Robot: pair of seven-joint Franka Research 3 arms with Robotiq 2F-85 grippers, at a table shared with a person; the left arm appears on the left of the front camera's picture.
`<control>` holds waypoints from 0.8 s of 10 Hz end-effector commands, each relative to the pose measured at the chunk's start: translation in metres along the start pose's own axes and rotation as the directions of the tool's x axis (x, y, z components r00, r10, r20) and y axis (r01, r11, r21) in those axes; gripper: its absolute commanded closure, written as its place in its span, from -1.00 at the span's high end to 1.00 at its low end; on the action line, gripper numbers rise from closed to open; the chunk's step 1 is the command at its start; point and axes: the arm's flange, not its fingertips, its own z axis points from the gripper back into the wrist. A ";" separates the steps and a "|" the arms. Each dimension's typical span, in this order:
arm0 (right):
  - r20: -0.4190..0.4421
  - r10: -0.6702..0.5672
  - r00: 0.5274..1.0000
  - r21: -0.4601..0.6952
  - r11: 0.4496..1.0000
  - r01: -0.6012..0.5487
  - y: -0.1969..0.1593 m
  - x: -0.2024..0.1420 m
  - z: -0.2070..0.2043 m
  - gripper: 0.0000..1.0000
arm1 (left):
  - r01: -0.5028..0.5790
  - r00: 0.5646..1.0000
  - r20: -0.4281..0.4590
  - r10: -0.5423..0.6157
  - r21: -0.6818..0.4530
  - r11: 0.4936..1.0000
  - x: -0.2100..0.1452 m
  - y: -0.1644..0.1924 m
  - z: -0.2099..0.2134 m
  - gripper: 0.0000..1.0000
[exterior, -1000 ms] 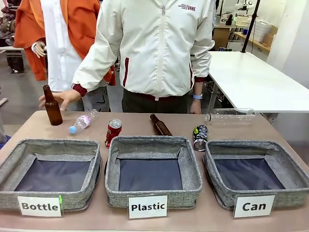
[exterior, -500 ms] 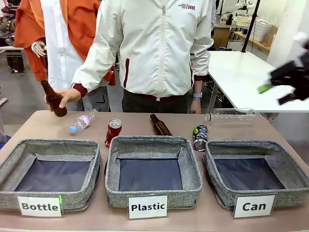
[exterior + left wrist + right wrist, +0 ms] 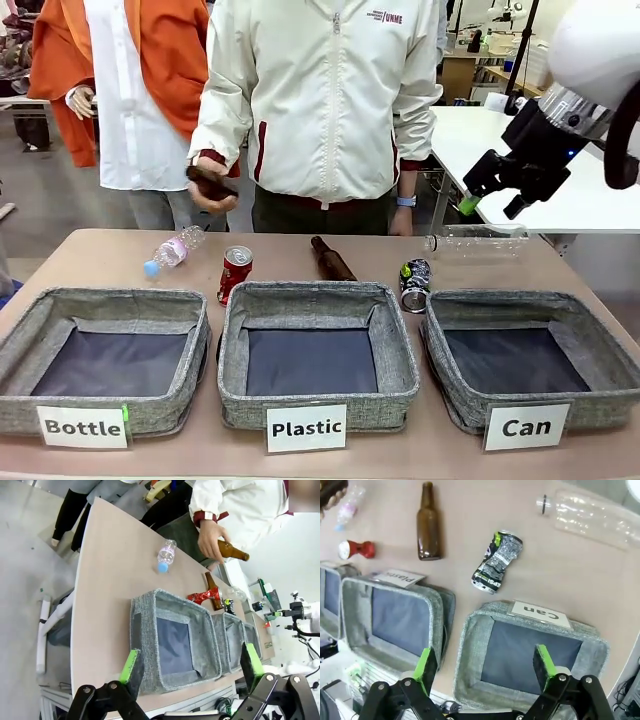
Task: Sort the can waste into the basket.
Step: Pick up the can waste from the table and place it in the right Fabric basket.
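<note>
Grey Can basket [image 3: 470, 398] near right on counter [image 3: 120, 262]. Crushed can [image 3: 415, 284] lies just beyond its far-left corner; red can [image 3: 235, 272] sits left, beyond brown bottle [image 3: 330, 261]. Right fingers [image 3: 467, 204] wide, raised far right; left fingers [image 3: 131, 666] wide.

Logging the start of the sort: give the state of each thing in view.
red can: dented, unsorted
dark can: crushed, unsorted
Can basket: empty
Plastic basket: empty
Bottle basket: empty
brown bottle: lying down
second brown bottle: held in the person's hand
small plastic bottle: lying, capped
large clear bottle: lying
right hand: open
left hand: open
</note>
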 end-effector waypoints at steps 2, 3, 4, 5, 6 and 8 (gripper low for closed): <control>-0.010 -0.105 0.994 -0.057 0.993 0.104 0.007 0.000 -0.006 1.00 | 0.024 1.000 0.014 -0.023 -0.017 1.000 0.003 0.001 0.001 1.00; -0.050 -0.159 0.986 -0.075 0.985 0.155 0.008 0.017 -0.026 1.00 | 0.024 1.000 0.014 -0.023 -0.017 1.000 0.003 0.001 0.001 1.00; -0.048 -0.205 0.978 -0.077 0.976 0.201 0.011 0.032 -0.042 1.00 | 0.024 1.000 0.014 -0.023 -0.017 1.000 0.003 0.001 0.001 1.00; -0.061 -0.251 0.966 -0.088 0.966 0.245 0.012 0.047 -0.059 1.00 | 0.024 1.000 0.014 -0.023 -0.017 1.000 0.003 0.001 0.001 1.00; -0.083 -0.299 0.951 -0.103 0.951 0.290 0.014 0.060 -0.078 1.00 | 0.024 1.000 0.014 -0.023 -0.017 1.000 0.003 0.001 0.001 1.00; -0.129 -0.341 0.931 -0.162 0.934 0.319 0.019 0.077 -0.121 1.00 | 0.002 1.000 0.000 -0.002 -0.001 1.000 0.000 0.000 0.000 1.00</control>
